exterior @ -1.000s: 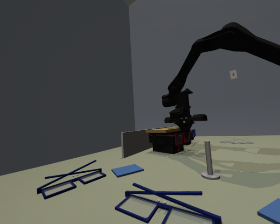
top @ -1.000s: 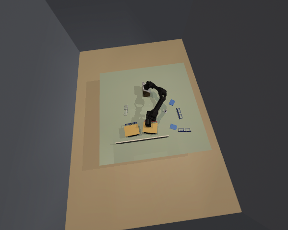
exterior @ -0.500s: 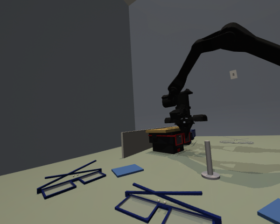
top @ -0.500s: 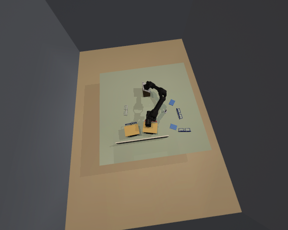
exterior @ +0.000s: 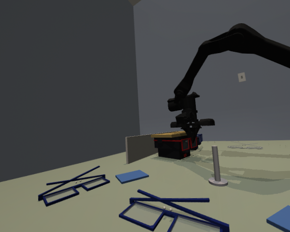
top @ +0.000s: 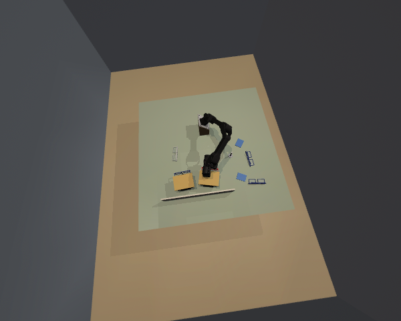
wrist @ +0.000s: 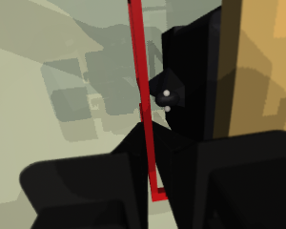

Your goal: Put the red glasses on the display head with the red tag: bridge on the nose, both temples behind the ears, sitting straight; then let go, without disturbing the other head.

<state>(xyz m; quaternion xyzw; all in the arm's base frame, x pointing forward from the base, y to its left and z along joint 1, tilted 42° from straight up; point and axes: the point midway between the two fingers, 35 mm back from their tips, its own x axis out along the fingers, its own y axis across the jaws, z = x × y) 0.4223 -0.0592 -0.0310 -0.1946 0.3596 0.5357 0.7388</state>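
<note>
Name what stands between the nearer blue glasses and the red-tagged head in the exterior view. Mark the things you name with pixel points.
A grey post (exterior: pixel 216 163) on a round base, in the exterior view.

Top: high; ext: low, side; wrist: close, down.

Between the black red-tagged display head with a flat yellow top (top: pixel 208 178) (exterior: pixel 173 147) and the upright grey cylindrical post (exterior: pixel 216 165) lies open passage; beyond the head, a low pale upright panel (top: pixel 198 194) (exterior: pixel 140 149) blocks the way.

The pincer (top: pixel 205 175) (exterior: pixel 193 141) (wrist: pixel 146 127) points down, its fingers pinched nearly together.
</note>
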